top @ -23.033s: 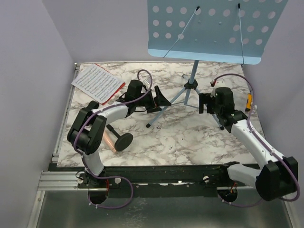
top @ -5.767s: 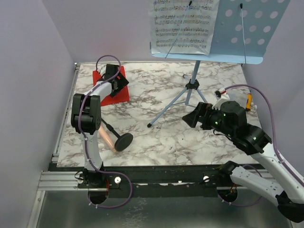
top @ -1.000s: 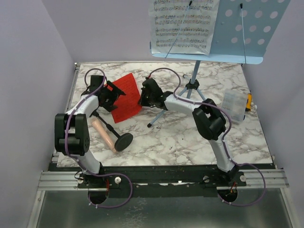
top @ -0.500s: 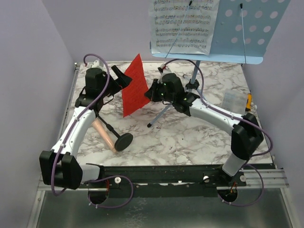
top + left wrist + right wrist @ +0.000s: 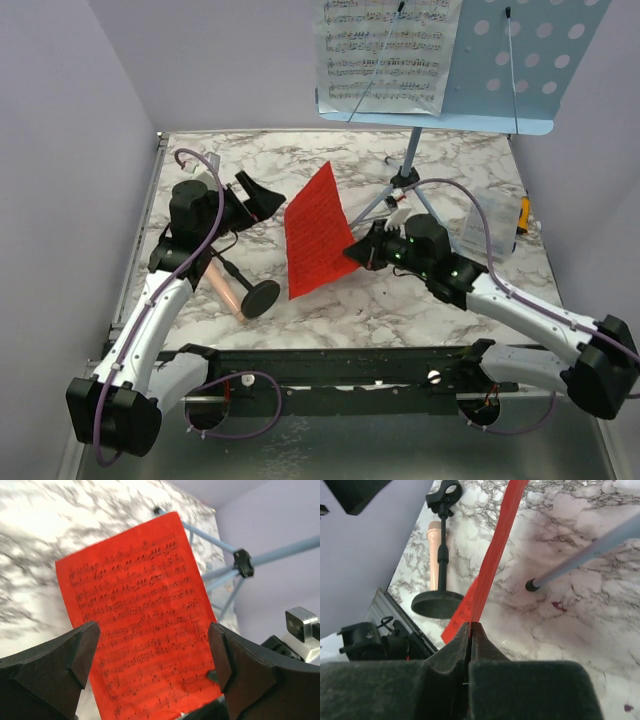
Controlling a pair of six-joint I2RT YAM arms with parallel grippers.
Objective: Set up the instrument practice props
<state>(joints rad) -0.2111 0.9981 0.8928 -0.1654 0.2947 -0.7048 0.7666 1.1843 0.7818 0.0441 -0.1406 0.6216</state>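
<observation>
Half set up, seemingly: light blue music stand [image 5: 440,122] carrying white sheet music [image 5: 385,50], high beyond the red sheet [image 5: 318,230] clamped edge-on between right fingers [image 5: 455,650], facing wide-apart, empty left fingers [image 5: 50,665]; next, probably lifting it onto that stand.

- The left arm [image 5: 160,290] is leaning forward from its base, with its wrist raised and pointing to the right.
- The left gripper [image 5: 262,196] is gaping, its jaws standing wide apart and gripping nothing.
- The right arm [image 5: 520,305] is lying low, stretching out to the left from its base.
- The right gripper [image 5: 358,252] is pinching the edge of the red sheet [image 5: 315,230], its jaws pressing tightly together.
</observation>
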